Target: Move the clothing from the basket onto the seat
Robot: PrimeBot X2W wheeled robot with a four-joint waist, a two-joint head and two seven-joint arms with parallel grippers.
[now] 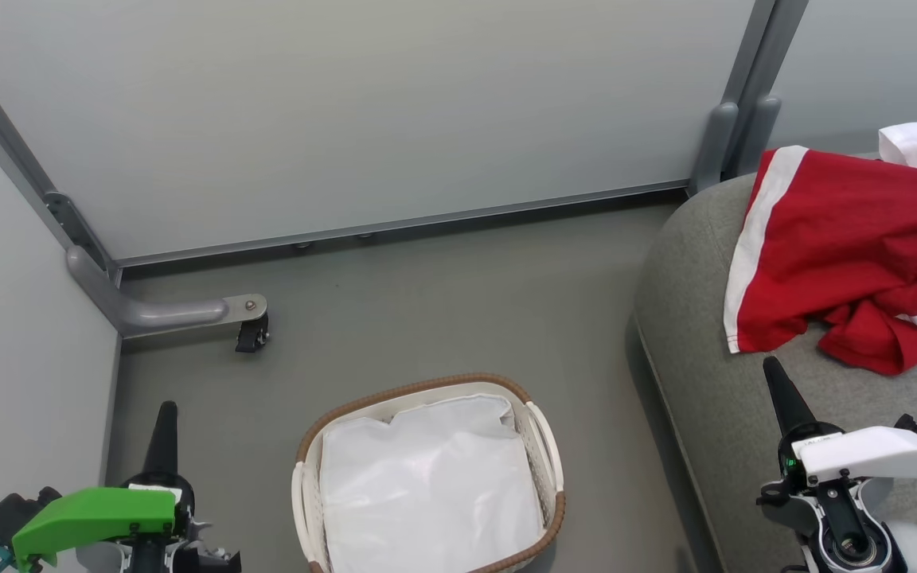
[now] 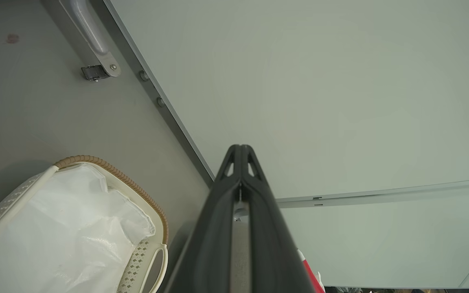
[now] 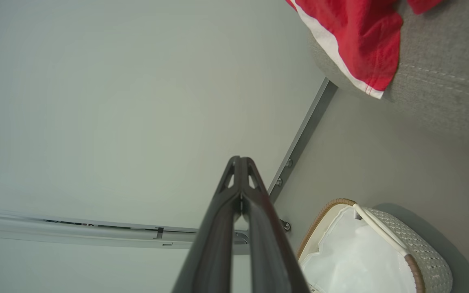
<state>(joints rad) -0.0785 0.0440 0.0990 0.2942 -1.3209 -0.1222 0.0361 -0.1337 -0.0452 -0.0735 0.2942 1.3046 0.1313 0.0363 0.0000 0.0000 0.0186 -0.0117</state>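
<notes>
Clothing (image 1: 848,239) lies crumpled on the seat (image 1: 705,374), toward its far corner by the grey partition (image 1: 347,111). One white-banded hem lies near the seat's rounded edge on the floor side, and a white part sticks up at the garment's far end. The basket (image 1: 419,387) stands on the floor (image 1: 442,278) beside that edge of the seat, apart from it, with its white liner (image 1: 427,485) inside. The right gripper (image 1: 771,370) is over the seat's near part, close to the clothing but not touching it, fingers pressed together on nothing. The left gripper (image 1: 166,414) is over the floor on the basket's other side, fingers likewise closed and empty
</notes>
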